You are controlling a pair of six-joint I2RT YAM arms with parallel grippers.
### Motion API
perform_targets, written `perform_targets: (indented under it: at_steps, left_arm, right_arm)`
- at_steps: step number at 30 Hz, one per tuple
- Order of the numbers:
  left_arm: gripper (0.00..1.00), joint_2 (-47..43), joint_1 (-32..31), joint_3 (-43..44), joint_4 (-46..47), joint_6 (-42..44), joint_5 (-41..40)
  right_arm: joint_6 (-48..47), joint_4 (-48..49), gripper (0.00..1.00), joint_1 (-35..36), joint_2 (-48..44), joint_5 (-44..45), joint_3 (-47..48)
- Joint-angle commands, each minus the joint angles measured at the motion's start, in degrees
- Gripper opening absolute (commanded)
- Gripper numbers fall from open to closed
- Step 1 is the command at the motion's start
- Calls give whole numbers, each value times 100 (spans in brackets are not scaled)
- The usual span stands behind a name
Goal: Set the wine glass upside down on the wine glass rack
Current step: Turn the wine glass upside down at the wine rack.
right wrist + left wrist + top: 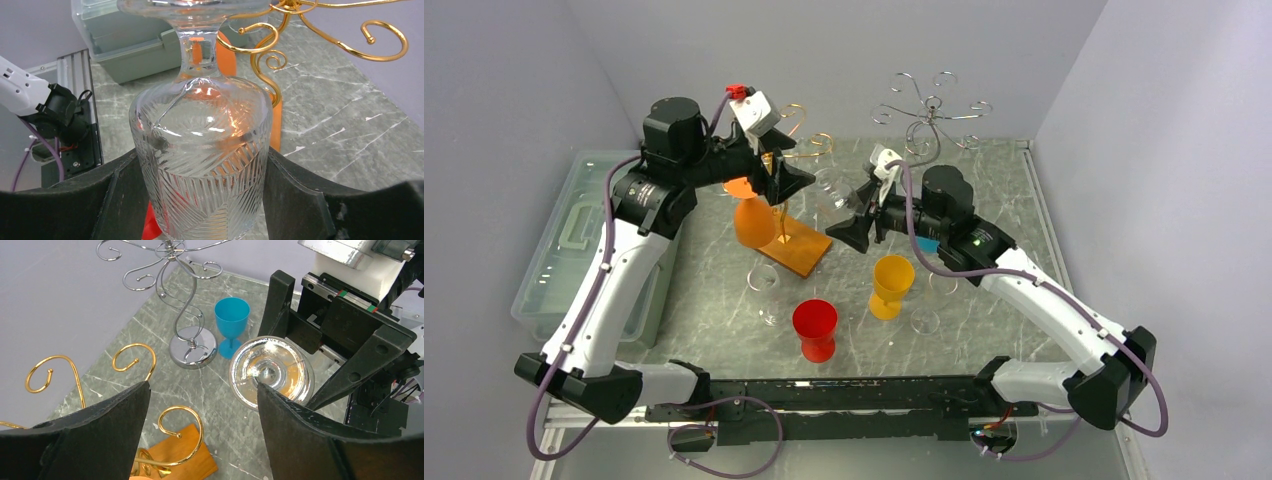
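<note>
The left gripper [792,182], fingers apart and empty, hovers at the gold rack [822,141] above an orange glass [754,222]. The right gripper [851,212] is clamped on the wine glass [200,165], its foot toward the rack. Only the left wrist view shows clearly a blue goblet [231,315].

I see red cup [814,325] & yellow cup [892,283] upright on tabletop [714,300], blue cup [231,320] too; clear bin [559,270] at left.

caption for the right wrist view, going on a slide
Right gripper clamped on the bowl of a clear wine glass, its foot close to the gold rack.
</note>
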Motion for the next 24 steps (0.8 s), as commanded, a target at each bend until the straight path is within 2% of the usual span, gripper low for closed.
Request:
perform_targets:
  at_steps: [1,8,10,12,18,24]
  left_arm:
    - [84,-87,-101,-135,-445,245,91]
    - [84,-194,-149,-275,-593,442,16]
    - [87,-218,-149,-212,-539,428,-138]
    - [93,-223,-149,20,-476,345,-367]
    - [97,-77,-149,1222,-942,81,-997]
    - [98,-110,-149,1824,-1518,196,-1852]
  right_arm:
    - [129,1398,0,-65,-392,-128,125]
    - [337,1669,0,-284,-505,-72,-66]
    - [280,1637,0,-327,-448,26,-96]
    - [243,1582,0,-350,-324,61,-75]
    - [-10,1678,0,-360,98,66,45]
    - [3,1809,0,-360,481,-93,167]
